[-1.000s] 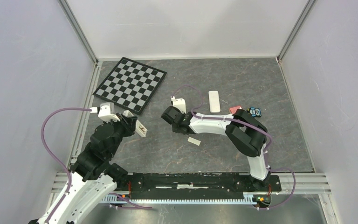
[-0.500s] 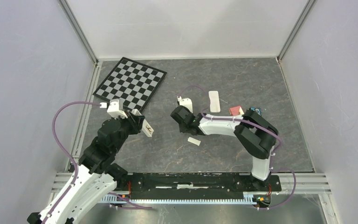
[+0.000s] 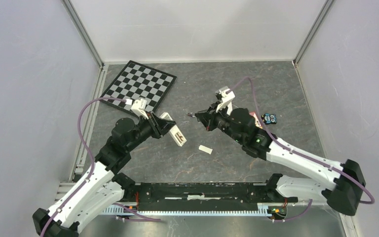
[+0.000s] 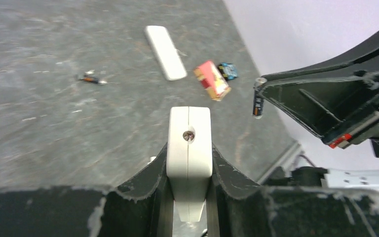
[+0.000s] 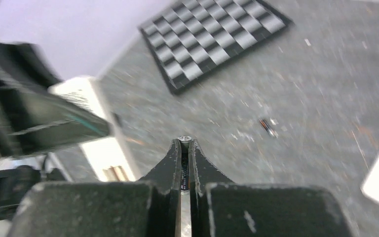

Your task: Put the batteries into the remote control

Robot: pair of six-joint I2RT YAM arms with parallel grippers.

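The left fingers (image 4: pixel 158 170) stay clamped on the remote control (image 4: pixel 189 143), now carried further over the desk (image 3: pixel 237 84). The right fingers (image 5: pixel 176 158) have pinched shut on a battery (image 4: pixel 258 101) and swung up just right of the remote. A second battery (image 4: pixel 91 78) lies beyond the remote.

The whole table (image 3: pixel 276 84) is being looked down on from high above and behind the arm bases. From the left wrist, the remote control (image 4: pixel 189 143) is being viewed at close range, facing the table's far right. From the right wrist, the chessboard (image 5: pixel 217 39) is being faced past the held battery (image 5: pixel 184 140). The loose battery (image 4: pixel 91 79) is being shared by all three views.
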